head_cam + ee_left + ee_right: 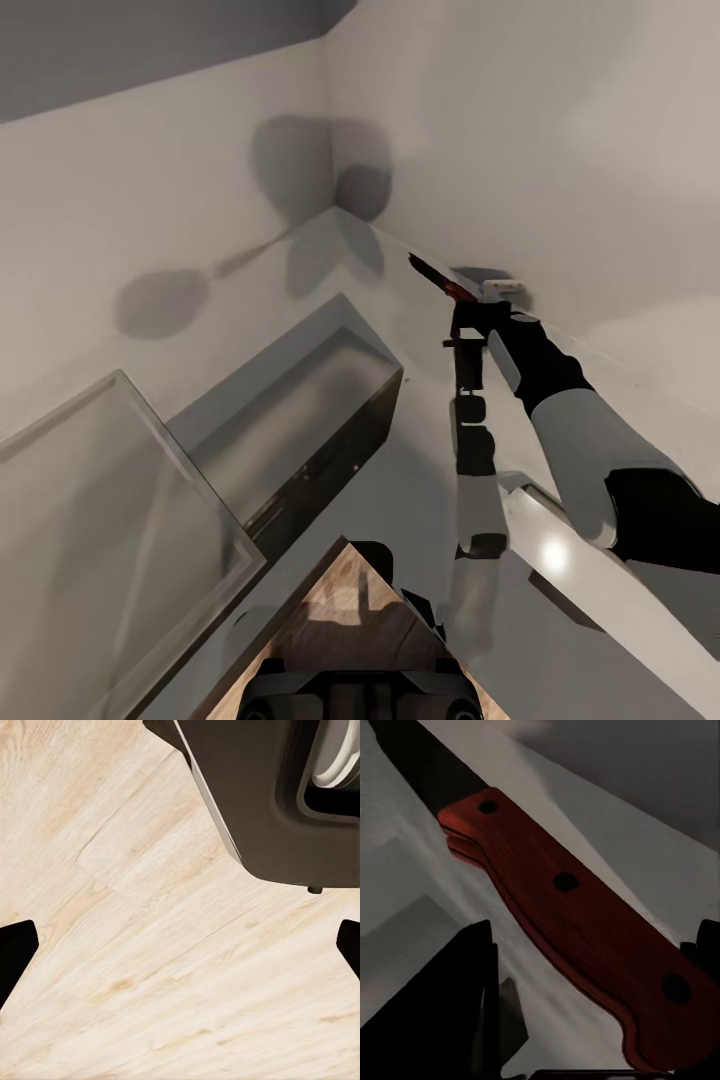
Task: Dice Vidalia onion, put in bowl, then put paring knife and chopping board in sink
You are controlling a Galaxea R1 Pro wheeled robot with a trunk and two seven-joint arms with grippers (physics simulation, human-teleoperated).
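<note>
Up at 1 o'clock, right arm: the right gripper (463, 318) is raised against the pale wall.
Paring knife (434, 276): pinched by its reddish handle (577, 922) between the right jaws, dark blade (424, 761) pointing toward 11 o'clock.
Left gripper (180, 945): jaws spread wide over light wood floor (150, 967), holding nothing.
Countertop (540, 560): grey, at 5 o'clock under the right arm.
Cabinet (300, 420): pale grey box with a dark front at 7 to 8 o'clock.
</note>
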